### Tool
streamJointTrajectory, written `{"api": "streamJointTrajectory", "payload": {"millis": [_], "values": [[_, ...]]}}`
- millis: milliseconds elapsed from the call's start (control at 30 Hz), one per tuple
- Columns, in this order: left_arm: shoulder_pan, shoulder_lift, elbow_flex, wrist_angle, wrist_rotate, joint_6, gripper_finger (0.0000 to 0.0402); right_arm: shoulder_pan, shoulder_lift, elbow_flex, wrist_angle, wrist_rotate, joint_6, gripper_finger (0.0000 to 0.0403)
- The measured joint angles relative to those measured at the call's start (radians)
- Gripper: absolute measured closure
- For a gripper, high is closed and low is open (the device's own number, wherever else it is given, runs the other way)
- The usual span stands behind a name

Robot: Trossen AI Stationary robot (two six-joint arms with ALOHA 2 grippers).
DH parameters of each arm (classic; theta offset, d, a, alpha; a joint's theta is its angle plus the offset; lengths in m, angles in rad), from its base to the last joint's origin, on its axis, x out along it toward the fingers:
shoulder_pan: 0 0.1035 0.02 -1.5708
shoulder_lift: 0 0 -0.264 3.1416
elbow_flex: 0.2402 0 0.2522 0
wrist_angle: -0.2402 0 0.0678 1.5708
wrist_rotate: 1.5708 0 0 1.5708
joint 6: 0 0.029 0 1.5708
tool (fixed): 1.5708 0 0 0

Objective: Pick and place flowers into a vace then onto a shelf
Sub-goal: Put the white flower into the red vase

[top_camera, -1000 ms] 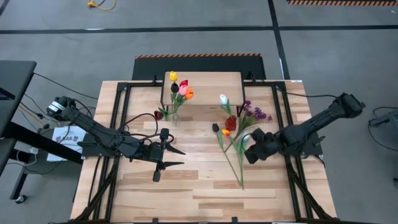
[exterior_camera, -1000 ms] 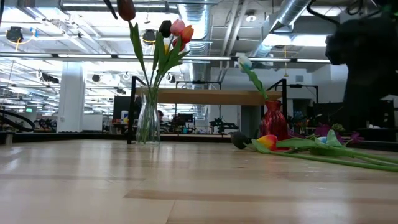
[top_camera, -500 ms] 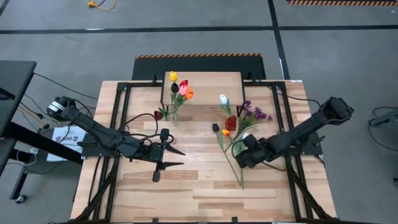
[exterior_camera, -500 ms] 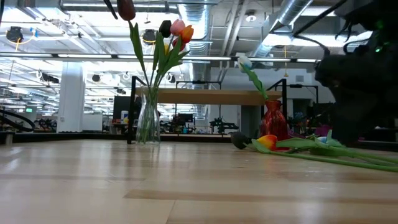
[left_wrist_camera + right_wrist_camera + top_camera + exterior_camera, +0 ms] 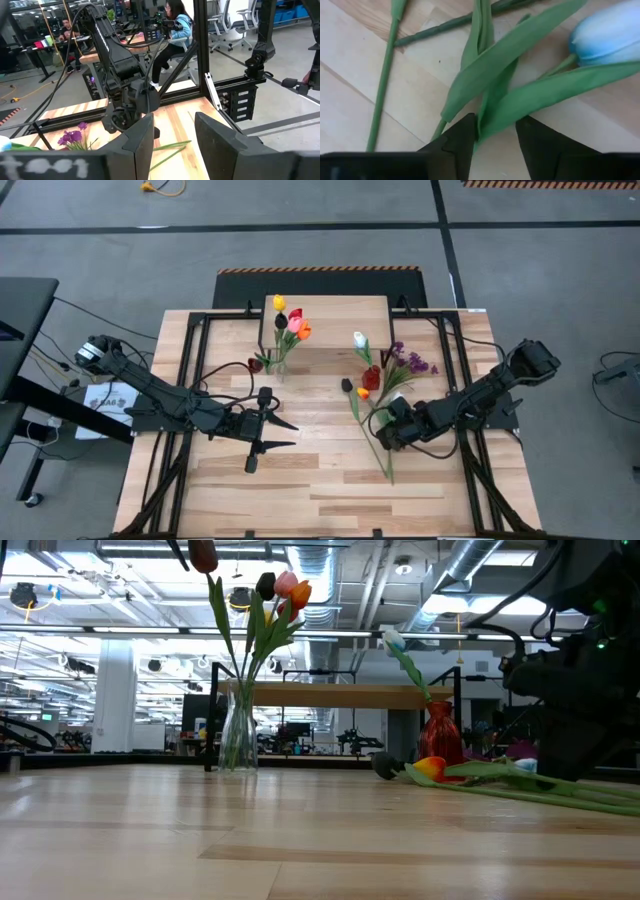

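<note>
Your right gripper (image 5: 385,432) low over loose flowers (image 5: 378,395), fingers (image 5: 455,142) part open astride green leaves. Your left gripper (image 5: 283,433) waits mid-table, part open, empty.

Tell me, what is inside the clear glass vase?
The clear vase holds tulips: red, dark, pink, orange in the low view, plus yellow from above. Stem bottoms are blurred.
</note>
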Motion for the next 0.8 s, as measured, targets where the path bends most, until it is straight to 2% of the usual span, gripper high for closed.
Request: {"api": "streamJointTrajectory", "payload": {"millis": [100, 300, 600, 800], "values": [[0.000, 0.000, 0.000, 0.000, 0.000, 0.000, 0.0267, 0.000, 0.001, 0.000, -0.007, -0.009, -0.006, 0.0297], [0.000, 0.000, 0.000, 0.000, 0.000, -0.007, 0.0267, 0.001, 0.000, -0.001, 0.002, -0.041, -0.005, 0.0391], [0.000, 0.000, 0.000, 0.000, 0.000, -0.019, 0.0267, 0.027, -0.048, -0.001, -0.049, -0.138, 0.022, 0.0399], [0.000, 0.000, 0.000, 0.000, 0.003, -0.019, 0.0267, 0.060, -0.078, 0.081, -0.263, -0.138, 0.049, 0.0401]]}}
